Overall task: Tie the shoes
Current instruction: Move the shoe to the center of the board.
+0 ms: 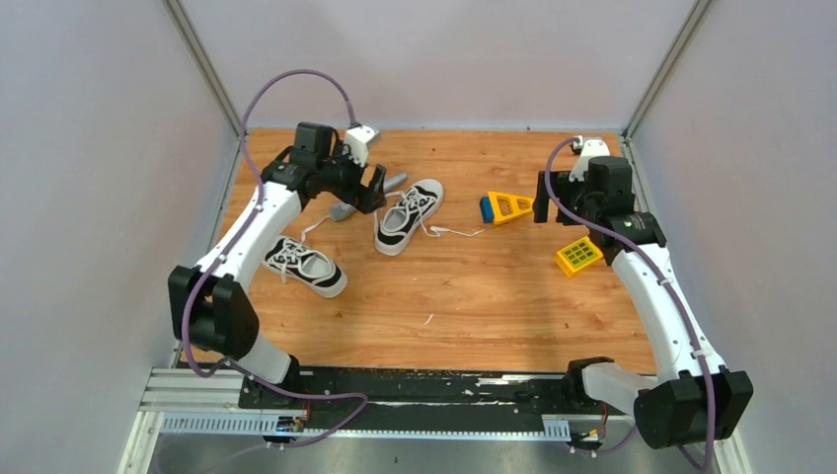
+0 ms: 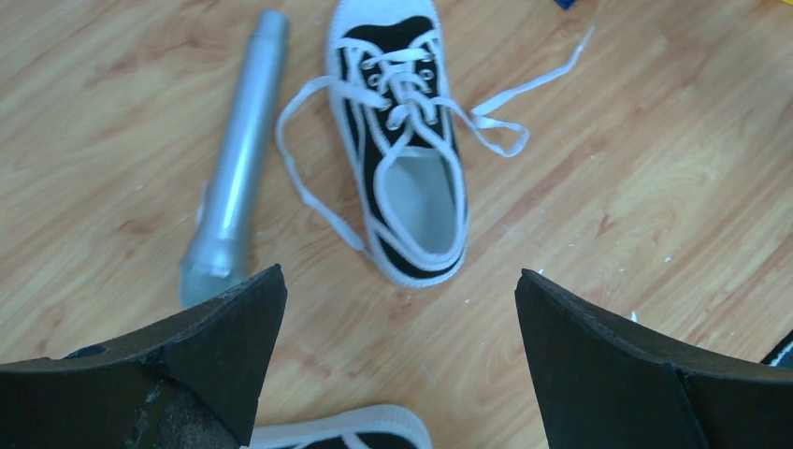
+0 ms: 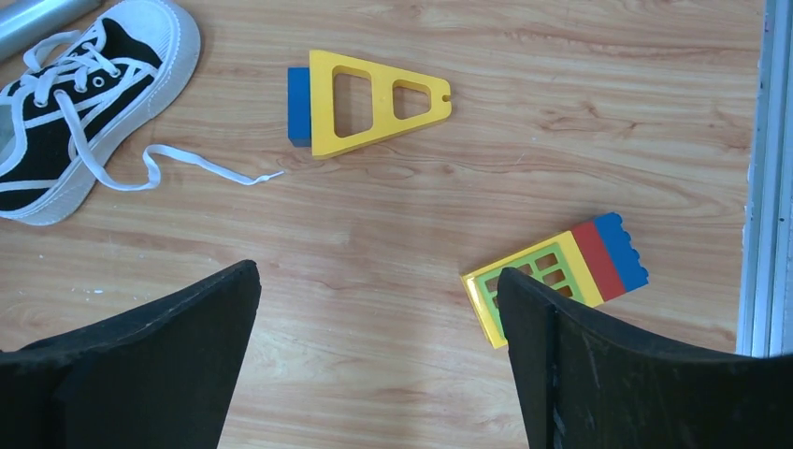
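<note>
Two shoes [image 1: 408, 214] [image 1: 304, 265] (laces [image 2: 496, 98] untied), one torch [image 2: 237, 159], two toy blocks [image 1: 509, 206] [image 1: 578, 255], left hand [image 2: 397, 274] and right hand [image 3: 376, 271] released.

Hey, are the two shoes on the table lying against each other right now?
Apart. The top view shows it: a plain stretch of bare table separates the nearer shoe from the farther shoe, so their soles do not meet.

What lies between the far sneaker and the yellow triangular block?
Only a loose white lace from the far sneaker, trailing over bare wood toward the yellow triangular block without reaching it; the right wrist view shows this.
</note>
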### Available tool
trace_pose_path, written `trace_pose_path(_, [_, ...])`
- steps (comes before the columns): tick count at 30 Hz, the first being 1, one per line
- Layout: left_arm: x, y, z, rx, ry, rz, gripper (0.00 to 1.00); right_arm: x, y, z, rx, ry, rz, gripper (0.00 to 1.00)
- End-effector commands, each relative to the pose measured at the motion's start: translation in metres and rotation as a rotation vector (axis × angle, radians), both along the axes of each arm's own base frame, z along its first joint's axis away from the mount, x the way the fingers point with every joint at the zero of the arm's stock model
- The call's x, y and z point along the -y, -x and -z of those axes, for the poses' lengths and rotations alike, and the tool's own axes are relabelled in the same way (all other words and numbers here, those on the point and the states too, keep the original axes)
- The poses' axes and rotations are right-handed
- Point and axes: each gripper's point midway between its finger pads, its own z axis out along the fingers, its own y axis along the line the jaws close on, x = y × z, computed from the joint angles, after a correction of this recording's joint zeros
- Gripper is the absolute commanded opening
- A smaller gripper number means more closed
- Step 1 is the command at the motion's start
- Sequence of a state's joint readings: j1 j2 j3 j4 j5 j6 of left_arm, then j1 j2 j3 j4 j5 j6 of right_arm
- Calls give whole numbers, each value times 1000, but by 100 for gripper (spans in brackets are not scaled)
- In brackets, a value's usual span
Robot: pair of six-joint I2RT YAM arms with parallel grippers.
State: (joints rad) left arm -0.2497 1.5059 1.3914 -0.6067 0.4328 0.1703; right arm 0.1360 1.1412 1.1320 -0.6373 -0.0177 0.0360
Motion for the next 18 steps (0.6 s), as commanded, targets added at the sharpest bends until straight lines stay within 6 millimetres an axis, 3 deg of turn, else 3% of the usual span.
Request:
trace_pose_path(1, [41, -15, -2, 42, 15, 98, 100, 2, -1, -11, 45, -15, 13, 100])
trace_pose_path(4, [52, -29, 23, -24, 3, 82, 99, -13, 3, -17, 49, -14, -108, 100])
trace_pose_path(9, [65, -41, 48, -39, -63, 101, 97, -22, 6, -23, 55, -15, -181, 100])
trace_pose_path(18, [78, -39, 93, -127, -56, 127, 98, -29, 0, -29, 47, -62, -183, 100])
